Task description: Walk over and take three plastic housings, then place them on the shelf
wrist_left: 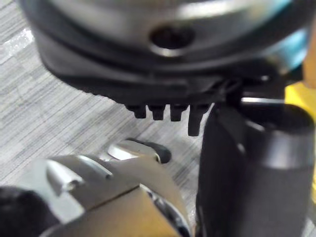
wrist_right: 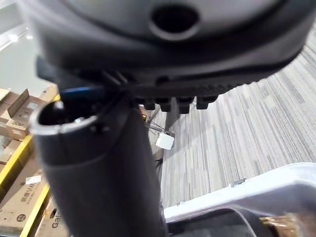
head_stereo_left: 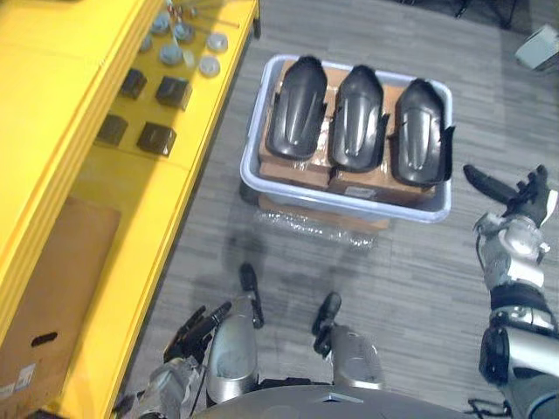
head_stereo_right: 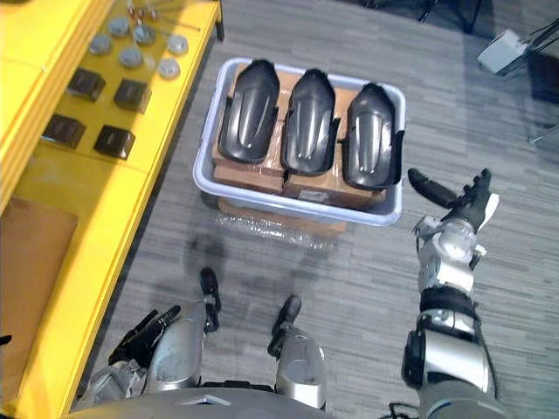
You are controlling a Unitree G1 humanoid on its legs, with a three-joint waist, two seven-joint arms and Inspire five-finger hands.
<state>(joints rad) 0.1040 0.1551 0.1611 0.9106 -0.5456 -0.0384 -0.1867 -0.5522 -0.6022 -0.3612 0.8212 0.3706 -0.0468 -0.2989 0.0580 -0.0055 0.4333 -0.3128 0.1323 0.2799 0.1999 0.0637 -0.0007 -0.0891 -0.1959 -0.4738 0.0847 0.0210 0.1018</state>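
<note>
Left hand (head_stereo_left: 194, 332) beside yellow shelf (head_stereo_left: 131, 227), three housings (head_stereo_left: 358, 118) in tub (head_stereo_left: 349, 203) ahead

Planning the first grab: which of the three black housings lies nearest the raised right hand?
The right-end housing in the bin, nearest the open right hand; the middle housing and left housing lie nearer the yellow shelf.

Three black plastic housings (head_stereo_left: 359, 115) lie side by side in a pale blue bin (head_stereo_left: 349, 202) on the floor. They rest hollow side up on the brown cardboard boxes (head_stereo_left: 293, 166) that fill it. Each is glossy and elongated, rounded at its far end and wider at its near end, and runs lengthwise from the bin's near rim toward its far rim. The outer two lie close to the bin's left and right walls. The yellow shelf (head_stereo_left: 131, 249) stands just beside the bin's left side.
</note>
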